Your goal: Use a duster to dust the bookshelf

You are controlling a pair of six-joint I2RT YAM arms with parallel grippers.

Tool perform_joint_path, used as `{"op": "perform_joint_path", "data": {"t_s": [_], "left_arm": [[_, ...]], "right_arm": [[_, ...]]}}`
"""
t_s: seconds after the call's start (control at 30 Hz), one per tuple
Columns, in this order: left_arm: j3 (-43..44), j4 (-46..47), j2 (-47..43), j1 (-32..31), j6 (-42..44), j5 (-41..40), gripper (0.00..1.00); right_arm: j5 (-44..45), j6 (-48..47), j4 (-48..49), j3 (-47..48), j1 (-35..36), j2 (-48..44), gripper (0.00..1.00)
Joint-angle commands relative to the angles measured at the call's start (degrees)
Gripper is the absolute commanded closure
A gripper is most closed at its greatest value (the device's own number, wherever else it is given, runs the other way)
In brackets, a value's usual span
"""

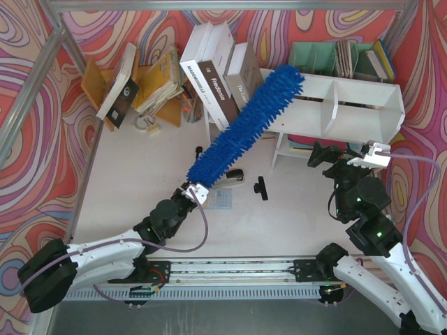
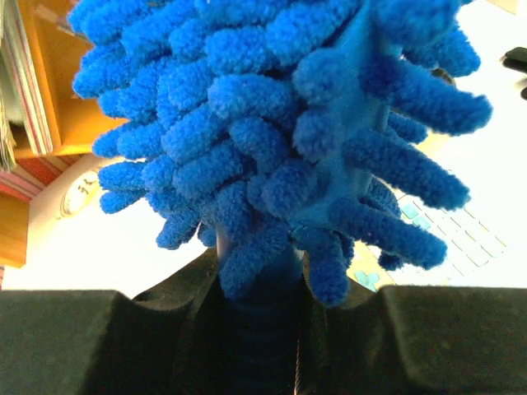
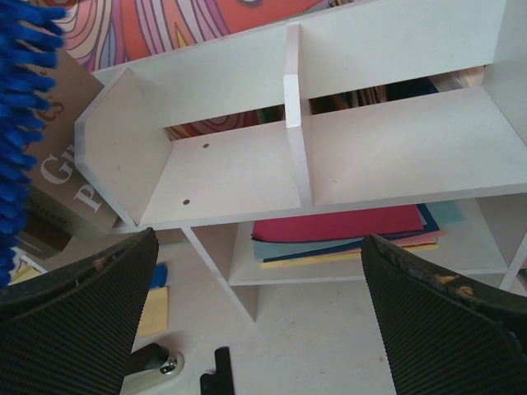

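Duster (image 1: 244,125): bright blue, with a fluffy noodle-bristle head. Its short handle is clamped between the closed fingers of the left gripper (image 1: 197,190), near the middle of the counter (image 1: 140,188).

- Grip: in the left wrist view the ribbed handle sits in the notch between the two black pads (image 2: 99,346), and the bristles fan out directly above them.
- Axis: the long axis runs diagonally from the gripper at lower left, up and away to the right. The tip reaches the left end of the bookshelf (image 1: 349,105) at its top edge. Whether the tip touches the shelf cannot be told.
- Overlap: seen from above, the head crosses in front of leaning books (image 1: 209,77).
- Bookshelf: white, with two compartments split by a centre divider, standing on legs at the right rear of the counter. Coloured folders (image 3: 338,230) lie on the tier below.
- Right gripper (image 3: 257,247): spread wide and holding nothing, just in front of the bookshelf and facing its compartments.
- Surface: white counter, with a stapler (image 1: 234,180) and a small black item (image 1: 261,187) beside the left gripper.
- Room: swirl-patterned walls (image 1: 42,105) in red, orange and purple. An orange wooden rack (image 1: 157,80) stands at rear left and a teal file organiser (image 1: 314,56) behind the bookshelf.
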Motion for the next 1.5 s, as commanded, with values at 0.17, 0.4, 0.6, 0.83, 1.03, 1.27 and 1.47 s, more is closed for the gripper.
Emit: {"op": "perform_joint_path", "data": {"t_s": [0.17,0.4,0.6,0.83,1.03,1.27,1.47], "left_arm": [[6.09,-0.34,2.39,7.19,3.47,12.08,1.0],[6.58,1.57,-0.09,8.98,2.89,10.12,1.0],[6.23,2.16,2.48,9.34,2.3,10.68,1.0],[4.34,3.78,8.38,9.34,-0.67,14.35,1.0],[5.5,4.2,5.19,9.34,-0.03,12.58,1.0],[7.67,4.94,2.64,9.78,0.11,11.6,1.0],[6.88,3.7,6.23,9.87,-2.1,13.79,1.0]], "right_arm": [[0.49,-0.54,-0.26,-0.07,-0.23,-0.63,0.01],[0.19,-0.53,-0.26,-0.09,-0.23,-0.36,0.01],[0.36,-0.5,-0.52,-0.01,-0.23,-0.48,0.01],[0.61,-0.65,-0.21,-0.09,-0.23,-0.54,0.01],[0.43,-0.64,-0.06,-0.05,-0.23,0.06,0.01],[0.32,-0.46,-0.24,-0.01,-0.23,0.02,0.01],[0.55,-0.79,-0.1,-0.06,-0.23,-0.79,0.01]]}}
